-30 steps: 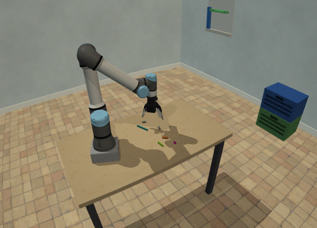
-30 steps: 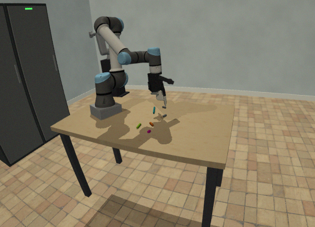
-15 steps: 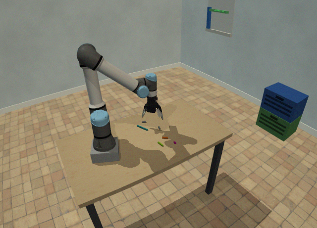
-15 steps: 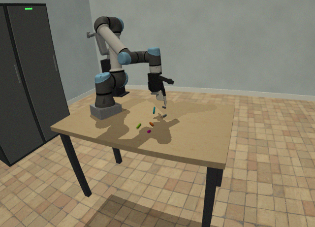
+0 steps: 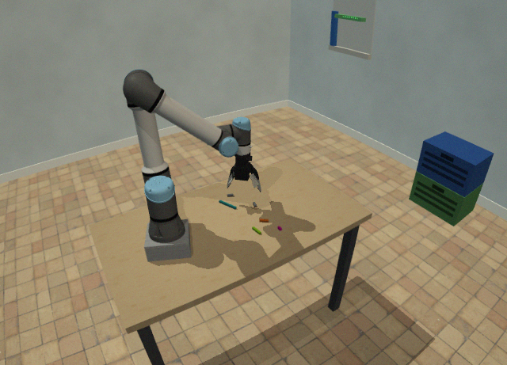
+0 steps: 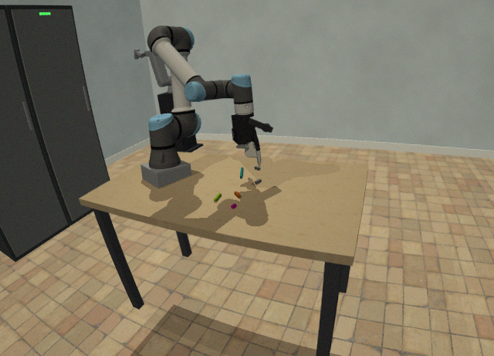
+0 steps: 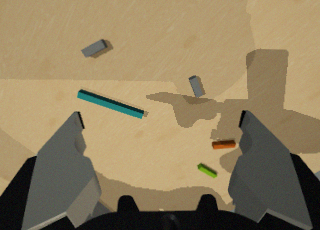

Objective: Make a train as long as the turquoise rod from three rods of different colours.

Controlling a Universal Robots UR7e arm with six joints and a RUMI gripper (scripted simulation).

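Note:
The turquoise rod (image 5: 227, 204) lies flat on the wooden table; it also shows in the exterior view (image 6: 241, 172) and the wrist view (image 7: 110, 103). Two short grey rods lie apart from each other, one beyond the turquoise rod (image 7: 95, 48) and one to its right (image 7: 196, 86). An orange rod (image 7: 223, 144), a lime rod (image 7: 207, 170) and a magenta rod (image 5: 280, 227) lie separately nearer the table's front. None of the rods touch. My gripper (image 7: 161, 112) is open and empty. It hangs above the table (image 5: 244, 184), over the turquoise and grey rods.
My arm's base (image 5: 167, 246) stands on the table's left side. A blue and green cabinet (image 5: 450, 176) stands on the floor to the right. A tall dark cabinet (image 6: 35, 124) stands left of the table.

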